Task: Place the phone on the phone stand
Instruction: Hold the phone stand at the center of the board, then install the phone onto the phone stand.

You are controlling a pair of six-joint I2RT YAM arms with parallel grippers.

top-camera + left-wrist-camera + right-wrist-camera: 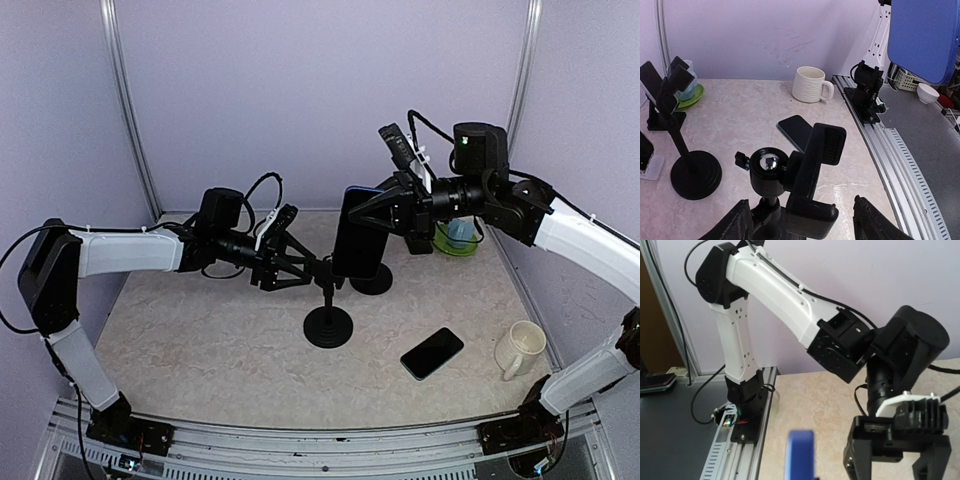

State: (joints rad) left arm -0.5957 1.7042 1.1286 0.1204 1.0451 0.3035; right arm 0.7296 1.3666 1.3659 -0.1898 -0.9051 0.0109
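The cradle head of the phone stand (pixel 812 170) sits right under my left wrist, with its shiny ball joint beside it. My left pincer (pixel 298 268) has its jaws apart, one on each side of that head. I cannot tell whether either finger touches it. The stand's round base rests on the table (pixel 200 340), about mid-table.

Up and to the right of the stand's head, my right pincer (pixel 368 222) is clamped on the blue-cased phone (pixel 352 248). The phone hangs upright in the air, near the cradle but apart from it.

Just behind the stand is a second stand (pixel 372 280), so room on that far side is tight. A black phone (pixel 432 352) lies flat to the right of the stand, nearer my bases. A white mug (pixel 520 348) stands farther right, close to the table's right edge. A green plate (pixel 455 243) sits behind the stand and well to the right, by the back wall.

Open tabletop lies left of the stand and in front of it, running to the metal rail (pixel 320 440) at the near edge.
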